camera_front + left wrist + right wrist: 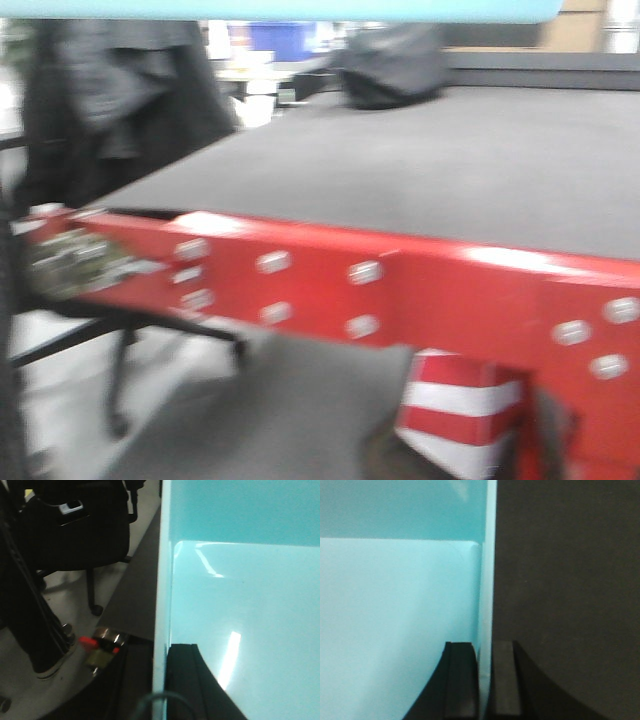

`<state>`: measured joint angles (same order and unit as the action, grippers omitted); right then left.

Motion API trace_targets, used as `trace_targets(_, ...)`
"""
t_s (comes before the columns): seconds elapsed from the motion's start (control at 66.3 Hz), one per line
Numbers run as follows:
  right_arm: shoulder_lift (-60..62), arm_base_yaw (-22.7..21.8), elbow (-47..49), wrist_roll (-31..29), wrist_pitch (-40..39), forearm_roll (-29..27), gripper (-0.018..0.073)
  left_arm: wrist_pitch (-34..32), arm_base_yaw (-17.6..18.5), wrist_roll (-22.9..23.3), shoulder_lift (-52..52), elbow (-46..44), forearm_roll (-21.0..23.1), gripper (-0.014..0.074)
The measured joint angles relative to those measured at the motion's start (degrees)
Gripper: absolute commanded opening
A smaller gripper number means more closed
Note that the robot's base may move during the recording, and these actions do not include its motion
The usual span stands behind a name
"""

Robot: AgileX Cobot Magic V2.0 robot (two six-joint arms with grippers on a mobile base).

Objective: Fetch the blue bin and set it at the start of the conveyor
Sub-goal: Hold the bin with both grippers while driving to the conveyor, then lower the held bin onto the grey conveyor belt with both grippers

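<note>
The right gripper [483,646] is clamped on the bin [395,605]: its two black fingers [462,680] stand on either side of the thin side wall, one inside and one outside, and press against it. The left gripper [161,649] straddles the opposite wall in the same way. Its inner finger lies tight against the pale inside face, while the outer one shows only as a dark shape, with the wall pinched between them. The bin is held up between the two arms. In the front view it appears only as a turquoise strip along the top edge of the picture, over the near end of the belt [420,170]. The belt is a wide dark grey surface, and a glossy red frame [450,290] studded with bolts runs along its front. A dark bag-like heap [390,65] sits on the far part of the belt, well away from the bin, and a red-and-white striped block [455,410] stands under the frame. The right wrist view shows only belt outside the wall. The left wrist view shows a narrow run of belt, then pale floor with an office chair [75,530] and a shoe [50,665]. The front view is blurred.
</note>
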<state>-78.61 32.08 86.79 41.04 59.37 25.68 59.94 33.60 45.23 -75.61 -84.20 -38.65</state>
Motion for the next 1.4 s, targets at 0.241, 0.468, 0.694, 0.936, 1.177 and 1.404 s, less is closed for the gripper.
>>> trace_targets(0.241,0.0,0.0,0.0,0.0,0.1,0.0,-0.0167,0.0,0.0,0.0,0.0,0.0,0.0,-0.0111)
trace_targets(0.468,0.0,0.0,0.0,0.0,0.1,0.0,-0.0167,0.0,0.0,0.0,0.0,0.0,0.0,-0.0111)
trace_targets(0.694,0.0,0.0,0.0,0.0,0.1,0.0,-0.0167,0.0,0.0,0.0,0.0,0.0,0.0,-0.0111)
trace_targets(0.936,0.0,0.0,0.0,0.0,0.1,0.0,-0.0167,-0.11,0.0,0.0,0.0,0.0,0.0,-0.0111)
trace_targets(1.177,0.0,0.0,0.0,0.0,0.1,0.0,-0.0167,-0.11,0.0,0.0,0.0,0.0,0.0,-0.0111)
trace_targets(1.404,0.0,0.0,0.0,0.0,0.1,0.0,-0.0167,-0.11,0.0,0.0,0.0,0.0,0.0,-0.0111)
